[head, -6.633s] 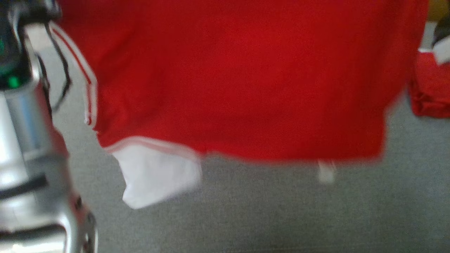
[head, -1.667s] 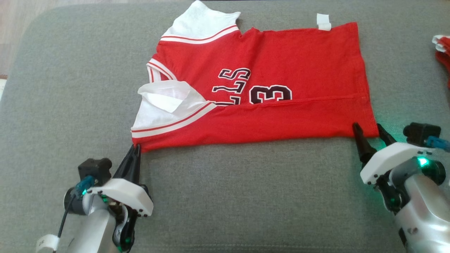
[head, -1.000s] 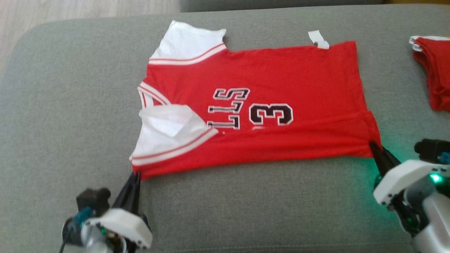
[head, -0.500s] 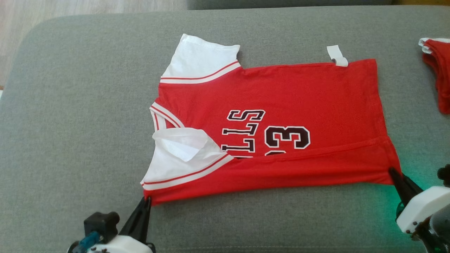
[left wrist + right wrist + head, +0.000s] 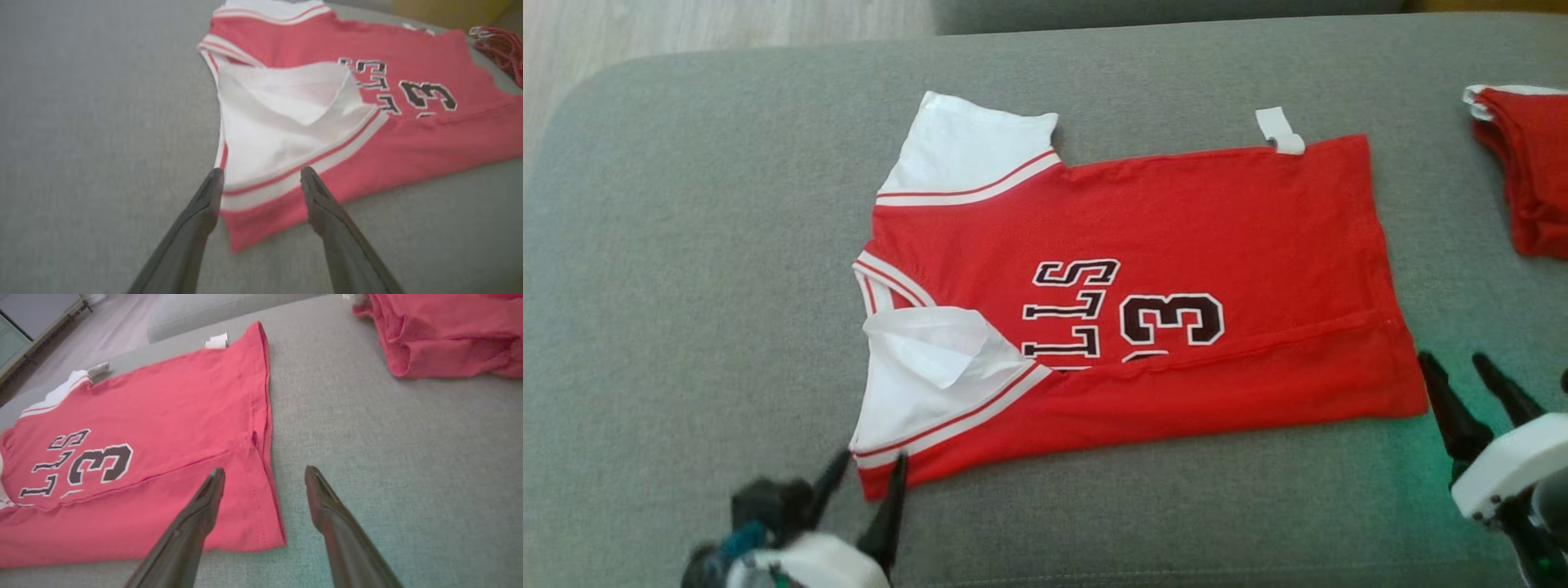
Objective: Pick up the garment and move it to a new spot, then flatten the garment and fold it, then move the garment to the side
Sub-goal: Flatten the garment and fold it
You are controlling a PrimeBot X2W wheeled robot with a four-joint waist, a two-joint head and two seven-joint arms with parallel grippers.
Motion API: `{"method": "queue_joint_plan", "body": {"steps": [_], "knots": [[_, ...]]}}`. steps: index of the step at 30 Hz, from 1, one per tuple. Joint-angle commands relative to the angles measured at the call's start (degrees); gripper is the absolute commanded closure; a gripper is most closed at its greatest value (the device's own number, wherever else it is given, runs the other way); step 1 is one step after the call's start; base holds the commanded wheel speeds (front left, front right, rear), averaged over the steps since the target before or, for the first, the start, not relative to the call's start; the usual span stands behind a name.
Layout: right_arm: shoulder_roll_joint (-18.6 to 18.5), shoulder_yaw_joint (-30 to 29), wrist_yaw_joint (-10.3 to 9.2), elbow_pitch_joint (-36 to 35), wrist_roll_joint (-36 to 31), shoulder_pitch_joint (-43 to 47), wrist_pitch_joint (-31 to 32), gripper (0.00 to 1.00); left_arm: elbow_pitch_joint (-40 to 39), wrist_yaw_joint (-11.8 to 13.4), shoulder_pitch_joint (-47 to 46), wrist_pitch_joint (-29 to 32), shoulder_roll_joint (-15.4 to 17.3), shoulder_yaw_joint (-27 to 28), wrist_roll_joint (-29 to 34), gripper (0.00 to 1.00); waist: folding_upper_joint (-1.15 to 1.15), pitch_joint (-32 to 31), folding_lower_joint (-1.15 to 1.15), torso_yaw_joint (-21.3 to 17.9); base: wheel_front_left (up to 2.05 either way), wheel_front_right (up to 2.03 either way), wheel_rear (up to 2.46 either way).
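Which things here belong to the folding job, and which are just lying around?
Job: red jersey; left gripper and right gripper, both open by its near corners.
Lying about: second red garment, bunched at the right of the grey cushion.

Soft, even daylight falls on the grey cushion (image 5: 686, 286), bright enough that the red jersey (image 5: 1176, 220) casts only a thin shadow along its near edge. A green glow (image 5: 1421, 457) tints the fabric beside the right pincer (image 5: 1451, 357). In the head view the left pincer (image 5: 872, 457) is smeared with blur at the bottom edge. Both wrist views look hazy and washed out, turning the red pinkish, with the dark fingers (image 5: 192, 228) soft-edged and the far corners out of focus.
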Motion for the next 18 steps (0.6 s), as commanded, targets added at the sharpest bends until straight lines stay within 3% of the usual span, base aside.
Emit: {"method": "queue_joint_plan", "body": {"steps": [1,4,9,14,18], "knots": [[-0.8,0.0,-0.10,-3.2,-0.9,-1.5,-1.4,0.00,-4.2,0.2,-4.4,0.5,1.9,2.3,0.7,0.00,0.00,-0.1,0.00,-0.4,0.00,0.00,0.00],[0.2,-0.1,-0.10,-4.7,-1.5,-2.4,-3.0,0.00,-8.5,-0.6,-9.5,2.6,4.0,3.7,0.9,0.00,0.00,0.5,0.00,-0.6,0.00,0.00,0.00],[1.7,2.0,-0.10,-5.5,-3.3,-5.1,-5.0,0.00,-9.5,-4.6,-24.8,9.0,8.4,5.5,0.9,0.00,0.00,4.7,0.00,-2.0,0.00,0.00,0.00],[1.8,3.9,-0.10,-6.0,-3.2,-8.7,-5.5,0.00,-1.4,-9.6,-42.7,17.0,9.3,5.8,-3.4,0.00,0.00,10.7,0.00,-3.3,0.00,0.00,0.00],[1.3,5.0,-0.10,-6.8,-2.9,-11.2,-5.7,0.00,8.2,-11.5,-54.9,22.2,9.5,5.2,-6.8,0.00,0.00,15.1,0.00,-4.5,0.00,0.00,0.00]]}}
